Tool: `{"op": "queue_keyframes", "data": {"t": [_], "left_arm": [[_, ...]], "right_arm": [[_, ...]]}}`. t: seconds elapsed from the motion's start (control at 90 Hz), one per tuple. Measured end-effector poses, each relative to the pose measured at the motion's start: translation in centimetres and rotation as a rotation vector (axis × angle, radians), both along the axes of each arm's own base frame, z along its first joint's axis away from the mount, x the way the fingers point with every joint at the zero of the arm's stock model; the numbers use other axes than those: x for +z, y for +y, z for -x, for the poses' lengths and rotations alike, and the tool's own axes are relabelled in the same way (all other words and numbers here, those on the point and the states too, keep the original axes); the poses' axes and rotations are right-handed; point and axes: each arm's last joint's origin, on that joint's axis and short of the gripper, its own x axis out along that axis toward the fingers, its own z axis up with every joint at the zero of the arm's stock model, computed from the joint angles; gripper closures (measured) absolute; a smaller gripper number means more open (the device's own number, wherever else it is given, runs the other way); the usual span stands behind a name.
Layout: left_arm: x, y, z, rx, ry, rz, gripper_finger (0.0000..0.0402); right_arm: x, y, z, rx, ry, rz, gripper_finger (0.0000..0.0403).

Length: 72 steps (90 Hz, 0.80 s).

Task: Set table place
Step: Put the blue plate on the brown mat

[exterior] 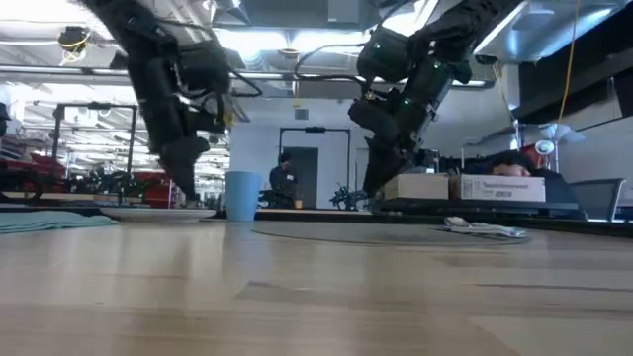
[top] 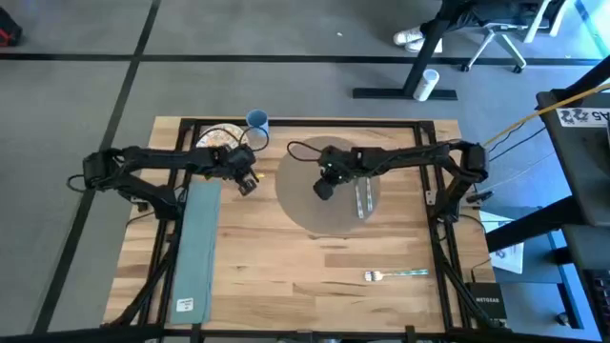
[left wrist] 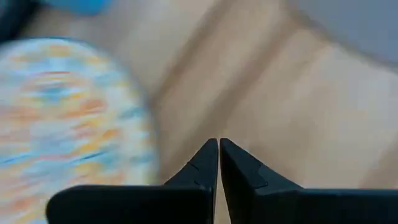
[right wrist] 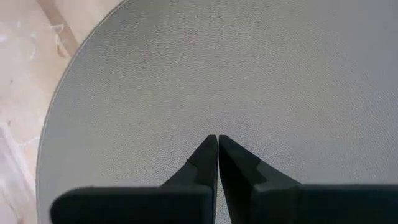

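Observation:
The round grey placemat (top: 315, 214) lies flat on the light-wood table (top: 286, 286), right of its middle, with silver cutlery (top: 364, 197) resting on its right part. My right gripper (top: 324, 189) is shut and points down over the placemat's left half (right wrist: 249, 74), with nothing between its fingers. My left gripper (top: 246, 184) is also shut, hovering over bare wood (left wrist: 280, 124) between the patterned plate (top: 217, 138) and the placemat. The plate (left wrist: 62, 118) lies flat on the table at the far left.
A blue cup (top: 257, 119) stands at the far edge beside the plate. A long teal napkin (top: 195, 248) lies along the table's left side. A fork (top: 396, 275) lies on the wood near the front right. A black frame edges the table.

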Motion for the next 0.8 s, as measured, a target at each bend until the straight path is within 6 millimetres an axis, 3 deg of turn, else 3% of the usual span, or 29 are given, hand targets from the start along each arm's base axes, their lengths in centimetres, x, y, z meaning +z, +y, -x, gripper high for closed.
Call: {"op": "queue_keyframes", "data": {"t": [0.122, 0.478, 0.8], "left_arm": [[0.8, 0.1, -0.1, -0.004, 0.023, 0.001, 0.0402], [0.6, 0.4, 0.6, 0.009, 0.097, 0.005, 0.0398], [0.4, 0.5, 1.1, -0.01, 0.155, 0.02, 0.0309]], "right_arm": [[0.0, 0.1, 0.0, 0.042, 0.004, 0.011, 0.0403], [0.0, 0.2, 0.0, 0.107, 0.005, 0.011, 0.0403], [0.0, 0.2, 0.0, 0.115, 0.001, -0.001, 0.0403]]}}
